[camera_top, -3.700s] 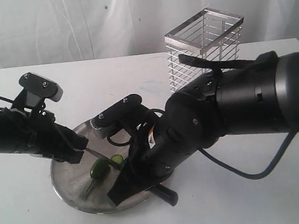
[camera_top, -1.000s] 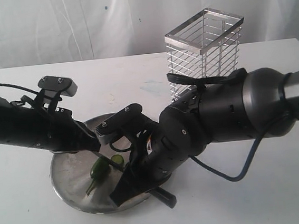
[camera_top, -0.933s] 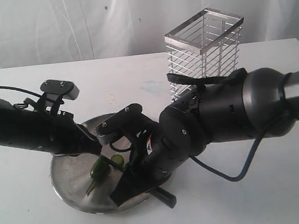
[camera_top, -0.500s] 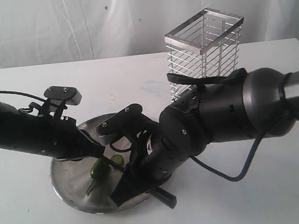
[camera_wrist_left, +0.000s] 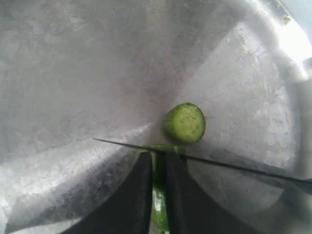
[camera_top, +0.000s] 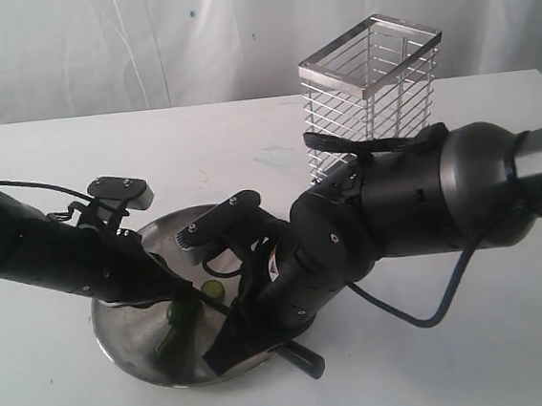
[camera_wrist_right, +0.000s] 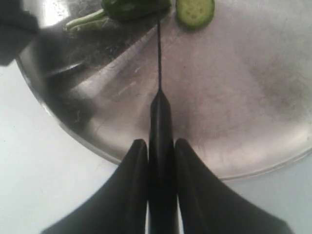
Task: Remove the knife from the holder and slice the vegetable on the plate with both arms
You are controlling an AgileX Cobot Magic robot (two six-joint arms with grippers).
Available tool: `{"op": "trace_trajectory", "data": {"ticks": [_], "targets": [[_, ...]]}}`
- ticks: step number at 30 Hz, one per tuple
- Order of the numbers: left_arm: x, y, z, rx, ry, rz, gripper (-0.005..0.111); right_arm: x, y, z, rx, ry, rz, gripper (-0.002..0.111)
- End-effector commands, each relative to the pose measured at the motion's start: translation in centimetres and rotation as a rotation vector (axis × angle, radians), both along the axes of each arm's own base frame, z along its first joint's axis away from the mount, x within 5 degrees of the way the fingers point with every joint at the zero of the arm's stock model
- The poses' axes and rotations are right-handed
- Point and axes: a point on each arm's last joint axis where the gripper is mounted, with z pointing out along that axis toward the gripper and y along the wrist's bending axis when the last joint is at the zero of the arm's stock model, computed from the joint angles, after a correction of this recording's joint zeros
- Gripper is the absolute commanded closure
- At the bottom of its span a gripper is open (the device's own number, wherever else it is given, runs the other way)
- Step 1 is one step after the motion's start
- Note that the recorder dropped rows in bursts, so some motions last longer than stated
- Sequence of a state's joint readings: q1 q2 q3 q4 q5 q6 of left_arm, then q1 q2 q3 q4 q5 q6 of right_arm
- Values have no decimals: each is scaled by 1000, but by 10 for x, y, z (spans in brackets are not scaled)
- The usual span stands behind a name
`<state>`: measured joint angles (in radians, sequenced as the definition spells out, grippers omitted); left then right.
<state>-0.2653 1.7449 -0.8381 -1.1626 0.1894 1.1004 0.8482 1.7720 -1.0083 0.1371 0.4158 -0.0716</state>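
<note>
The steel plate [camera_top: 130, 334] lies under both arms. My left gripper [camera_top: 171, 291] is shut on the green chili vegetable [camera_top: 179, 315], which sits squeezed between its fingers [camera_wrist_left: 141, 195] in the left wrist view. My right gripper [camera_top: 229, 346] is shut on the handle of the black knife [camera_wrist_right: 161, 122]. The thin blade [camera_wrist_left: 234, 167] lies across the chili [camera_wrist_left: 159, 204] just beyond the left fingertips. A cut round slice [camera_wrist_left: 185, 122] rests on the plate [camera_wrist_left: 73, 73] on the far side of the blade. The chrome wire holder [camera_top: 373, 97] stands at the back right with nothing showing inside it.
The right arm's bulky body [camera_top: 415, 199] fills the space between plate and holder, with a black cable [camera_top: 426, 318] looping onto the white table [camera_top: 479, 365]. The knife's handle end [camera_top: 304, 361] sticks out past the plate's near rim.
My left gripper has slid right and down over the plate onto the chili. The right arm with the knife has barely moved in the last second.
</note>
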Motion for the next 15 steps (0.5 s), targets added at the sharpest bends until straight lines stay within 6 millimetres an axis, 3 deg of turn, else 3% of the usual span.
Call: {"op": "trace_trajectory", "data": {"ticks": [1,5,7,12,15], "targets": [[-2,4,13,18,-62,20,91,2,-1,2,-4,-6,6,105],[-3,7,33,10,-133,35,91,2,-1,2,-4,-7,8,105],[-4,7,33,4,-128,35,91,2,-1,2,-5,-7,10,105],[-3,5,23,2,-87,31,91,2,-1,2,-5,-7,10,105],[1,5,3,29,-36,45,91,2,-1,1,-9,-3,10,105]]}}
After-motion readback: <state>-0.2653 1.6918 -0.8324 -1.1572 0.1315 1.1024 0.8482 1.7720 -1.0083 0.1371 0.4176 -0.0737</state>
